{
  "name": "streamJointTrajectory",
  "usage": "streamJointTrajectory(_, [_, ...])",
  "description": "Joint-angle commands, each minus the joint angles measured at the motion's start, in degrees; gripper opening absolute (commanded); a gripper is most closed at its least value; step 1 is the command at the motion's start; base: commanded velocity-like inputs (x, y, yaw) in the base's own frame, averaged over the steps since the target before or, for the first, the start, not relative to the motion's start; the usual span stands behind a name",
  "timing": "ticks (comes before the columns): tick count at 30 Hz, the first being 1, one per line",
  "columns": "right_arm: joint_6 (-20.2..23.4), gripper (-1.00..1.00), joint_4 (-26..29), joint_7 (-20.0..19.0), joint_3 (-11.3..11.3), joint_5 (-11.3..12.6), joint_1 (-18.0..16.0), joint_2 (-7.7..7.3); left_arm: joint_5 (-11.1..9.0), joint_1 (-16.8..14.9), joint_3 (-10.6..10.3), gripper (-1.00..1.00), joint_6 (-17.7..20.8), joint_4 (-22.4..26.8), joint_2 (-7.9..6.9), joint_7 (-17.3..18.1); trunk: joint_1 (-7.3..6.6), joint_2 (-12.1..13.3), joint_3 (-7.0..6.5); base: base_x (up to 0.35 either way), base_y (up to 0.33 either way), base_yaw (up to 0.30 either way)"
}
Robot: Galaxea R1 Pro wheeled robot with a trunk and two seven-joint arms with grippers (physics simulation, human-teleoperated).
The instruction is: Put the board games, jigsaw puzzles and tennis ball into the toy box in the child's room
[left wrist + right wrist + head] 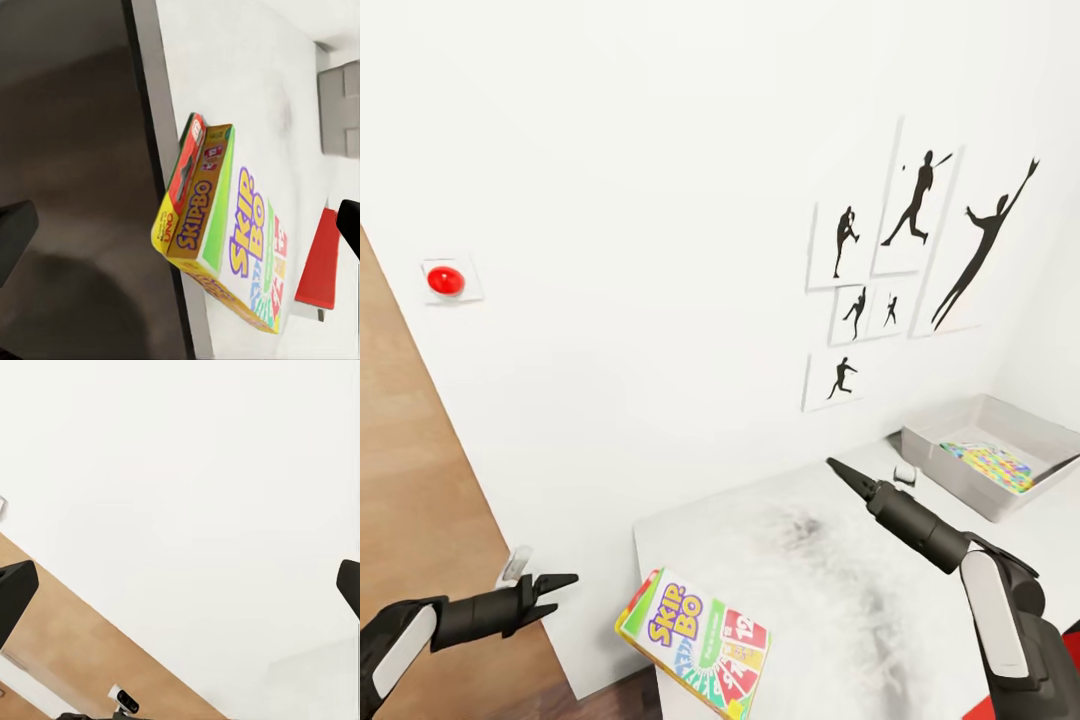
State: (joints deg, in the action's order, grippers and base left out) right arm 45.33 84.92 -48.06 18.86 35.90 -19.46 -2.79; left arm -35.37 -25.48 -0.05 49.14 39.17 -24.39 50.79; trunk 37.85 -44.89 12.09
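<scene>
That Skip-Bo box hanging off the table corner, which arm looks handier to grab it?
Probably the left. The left gripper is open, beside the table edge, close to the Skip-Bo box, and its wrist camera looks straight at the box. The right gripper points away, toward the wall.

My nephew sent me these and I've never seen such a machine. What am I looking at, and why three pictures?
It is a simulated two-armed robot in a child's room. The big picture comes from a camera on its head; the other two from cameras on its wrists. The left gripper hangs beside the white table, open and holding nothing. The right gripper reaches over the table, also empty. A Skip-Bo box overhangs the table's corner. A grey toy box farther back holds a colourful jigsaw puzzle.
</scene>
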Motion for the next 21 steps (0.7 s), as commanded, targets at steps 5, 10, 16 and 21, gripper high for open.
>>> streamJointTrajectory(5, [0.4,1.00,0.1,-0.1,0.9,0.1,-0.1,0.02,0.0,-0.2,0.2,1.00,2.6,0.4,0.05,0.0,1.11,-2.1,0.99,-0.143,0.096,0.000])
streamJointTrajectory(10, [0.4,1.00,0.1,-0.1,1.1,0.1,0.0,0.06,0.1,-0.2,0.2,1.00,3.2,0.7,0.05,-0.1,2.21,-4.1,1.89,-0.071,0.045,0.000])
streamJointTrajectory(16, [0.3,1.00,0.2,-0.1,1.1,0.1,0.0,0.07,0.1,-0.2,0.2,1.00,3.3,0.7,0.11,-0.1,3.53,-6.5,2.97,-0.018,0.011,0.000])
streamJointTrajectory(21, [0.3,1.00,0.4,-0.1,1.1,0.1,0.0,0.08,0.1,-0.2,0.2,1.00,3.4,0.7,0.16,-0.2,4.63,-8.5,3.86,-0.004,0.002,0.000])
